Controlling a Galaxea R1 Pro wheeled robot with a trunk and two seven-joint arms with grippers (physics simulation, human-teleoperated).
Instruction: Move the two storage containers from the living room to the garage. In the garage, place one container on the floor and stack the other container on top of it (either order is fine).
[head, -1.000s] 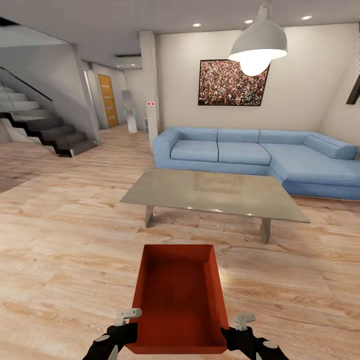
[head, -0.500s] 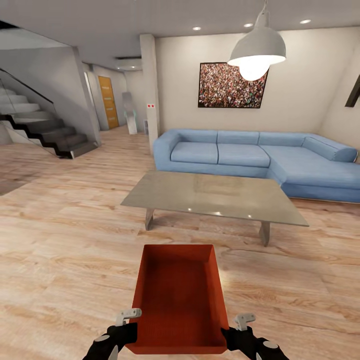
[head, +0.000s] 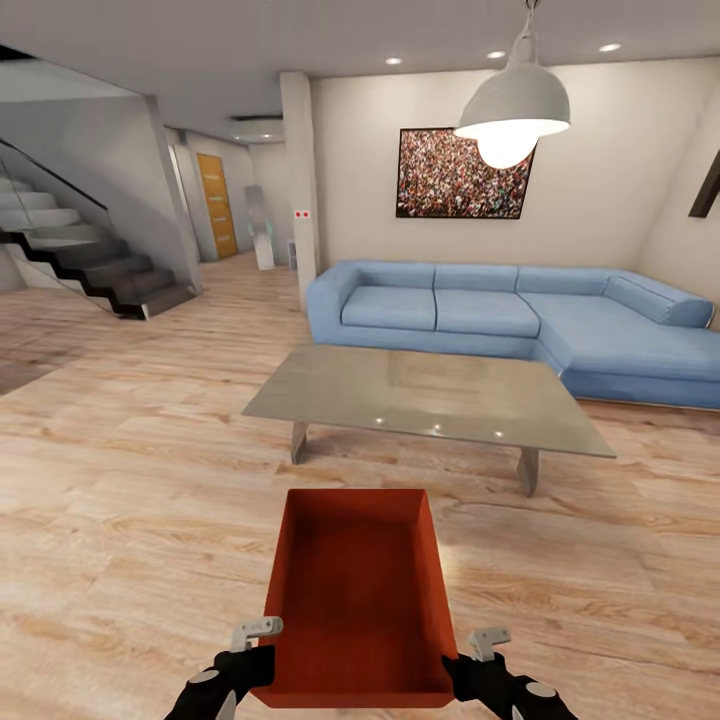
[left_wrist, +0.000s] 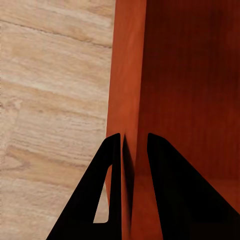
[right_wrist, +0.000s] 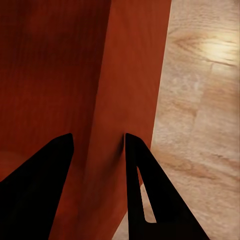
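While our left gripper (left_wrist: 129, 150) pinches the container's (head: 358, 590) left wall and our right gripper (right_wrist: 97, 150) pinches its right wall, the orange-red container hangs between them, its long axis running toward twelve o'clock. We judge both arms equally near, so the carry turns on keeping that two-sided clamp. Beyond it at twelve o'clock stands the coffee table (head: 430, 395), with the sofa (head: 520, 320) behind and the orange door (head: 212, 200) at eleven.
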